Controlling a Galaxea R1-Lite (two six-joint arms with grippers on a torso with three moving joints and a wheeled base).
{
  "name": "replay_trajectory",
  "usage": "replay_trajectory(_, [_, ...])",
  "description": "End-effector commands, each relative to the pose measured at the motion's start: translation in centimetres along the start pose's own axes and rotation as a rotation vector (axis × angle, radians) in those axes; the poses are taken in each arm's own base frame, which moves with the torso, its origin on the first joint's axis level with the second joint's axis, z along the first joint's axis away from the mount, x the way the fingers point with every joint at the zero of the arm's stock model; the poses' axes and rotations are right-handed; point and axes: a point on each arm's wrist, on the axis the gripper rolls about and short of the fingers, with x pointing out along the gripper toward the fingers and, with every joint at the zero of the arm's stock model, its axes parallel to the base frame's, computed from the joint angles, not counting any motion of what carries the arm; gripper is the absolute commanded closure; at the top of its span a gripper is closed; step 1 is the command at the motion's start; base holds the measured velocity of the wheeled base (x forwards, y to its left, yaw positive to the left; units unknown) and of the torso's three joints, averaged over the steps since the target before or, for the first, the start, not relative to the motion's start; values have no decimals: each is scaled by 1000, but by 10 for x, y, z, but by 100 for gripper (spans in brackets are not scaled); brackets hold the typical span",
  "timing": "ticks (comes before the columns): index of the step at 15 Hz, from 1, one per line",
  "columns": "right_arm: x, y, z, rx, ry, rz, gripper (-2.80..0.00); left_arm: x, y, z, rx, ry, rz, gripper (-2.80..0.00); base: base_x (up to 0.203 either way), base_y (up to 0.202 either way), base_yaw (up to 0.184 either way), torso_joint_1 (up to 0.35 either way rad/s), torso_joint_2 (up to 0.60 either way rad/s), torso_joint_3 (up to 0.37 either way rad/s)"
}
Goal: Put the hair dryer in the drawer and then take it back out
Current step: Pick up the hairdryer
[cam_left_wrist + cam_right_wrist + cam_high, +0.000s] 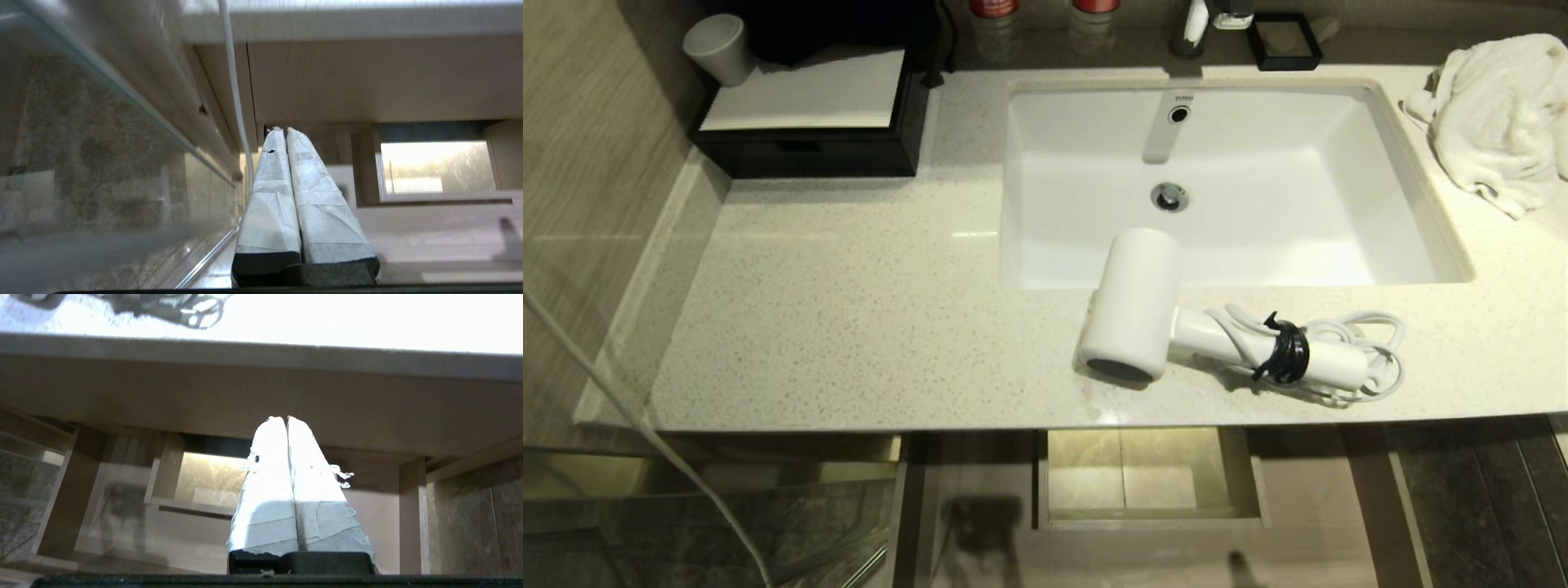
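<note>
The white hair dryer (1131, 306) lies on the speckled countertop (849, 327) at the sink's front edge. Its barrel points toward me and its handle runs to the right, with the white cord (1372, 351) bundled by a black band. Below the counter edge the light brown drawer (1307, 506) stands pulled out, with a rectangular boxed notch (1152, 478) in its middle. Neither gripper shows in the head view. My left gripper (282, 130) is shut and empty below the counter, facing the drawer (429, 237). My right gripper (284, 418) is also shut and empty, low before the drawer (184, 539).
A white sink (1225, 171) is set in the counter, with a white towel (1503, 114) at the right. At the back left stand a black box with a white top (809, 106) and a grey cup (719, 49). A glass panel (572, 343) and a white cable (645, 425) are at the left.
</note>
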Motion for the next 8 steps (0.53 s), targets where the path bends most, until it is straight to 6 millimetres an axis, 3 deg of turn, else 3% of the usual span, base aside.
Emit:
replay_trajectory(1, [-1,0,-12,-23,1,5,0,0,0,0,0,2,0,0,0,0,0,398,-380,28])
replay_trajectory(3, [-1,0,-12,-27,1,2,0,0,0,0,0,2,1,0,0,0,0,193,-168,14])
replay_trajectory(8, [-1,0,-11,-65,-6,4,0,0,0,0,0,2,1,0,0,0,0,21,-25,1])
